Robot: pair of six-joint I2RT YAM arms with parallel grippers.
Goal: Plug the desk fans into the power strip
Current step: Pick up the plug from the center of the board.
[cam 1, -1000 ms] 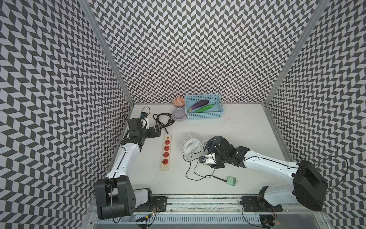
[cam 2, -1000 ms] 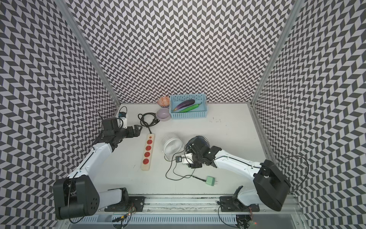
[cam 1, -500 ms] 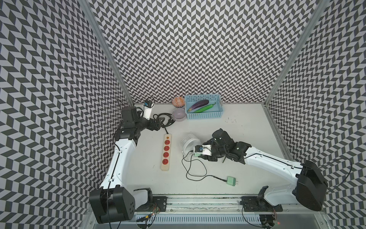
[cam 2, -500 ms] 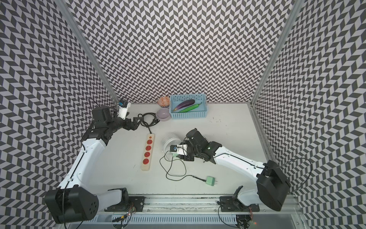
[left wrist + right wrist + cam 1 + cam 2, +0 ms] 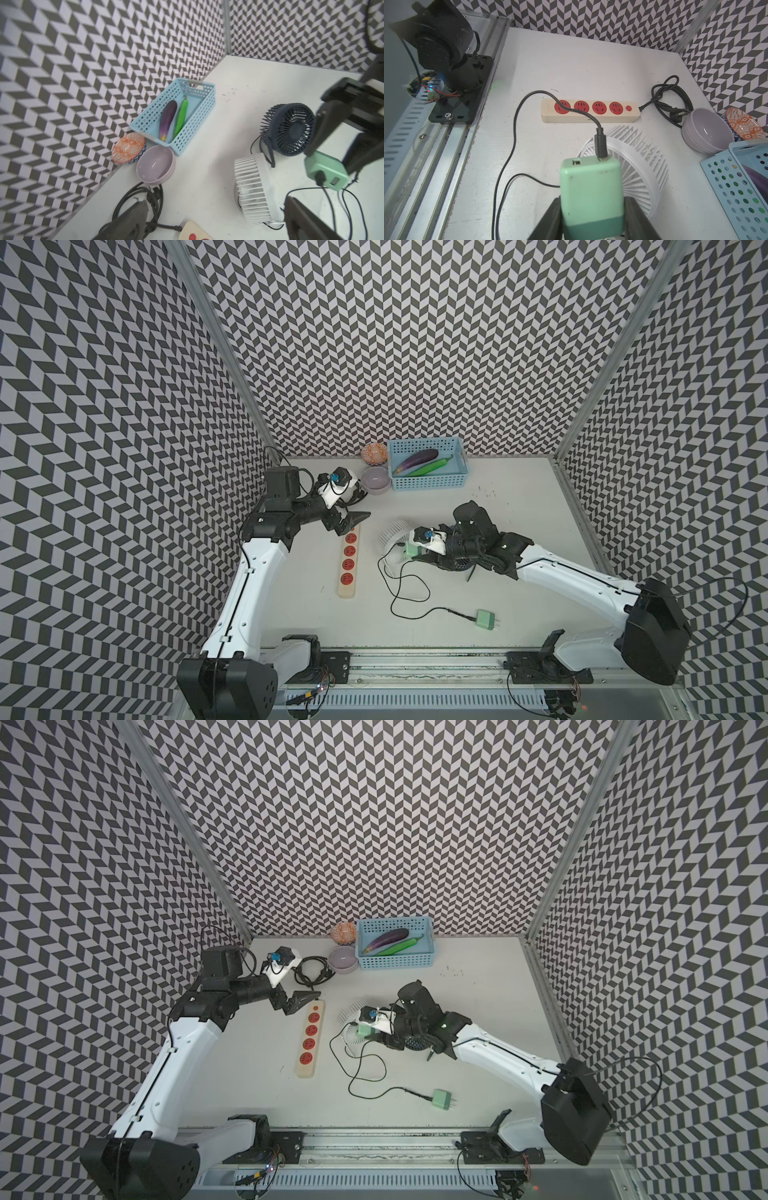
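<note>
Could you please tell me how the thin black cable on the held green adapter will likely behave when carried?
Probably floppy: the cable hangs in a loose arc from the green adapter gripped by the right tool. Likely light, being so thin. Its slack may snag on the white fan close by as it trails.

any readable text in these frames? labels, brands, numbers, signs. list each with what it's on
Nothing reads clearly in any view.
Side face of the power strip: one short dark print, too small to read.
The orange button at its end: a faint mark, too small to tell.
The green plug held in the right wrist view: no print on the faces shown.
</note>
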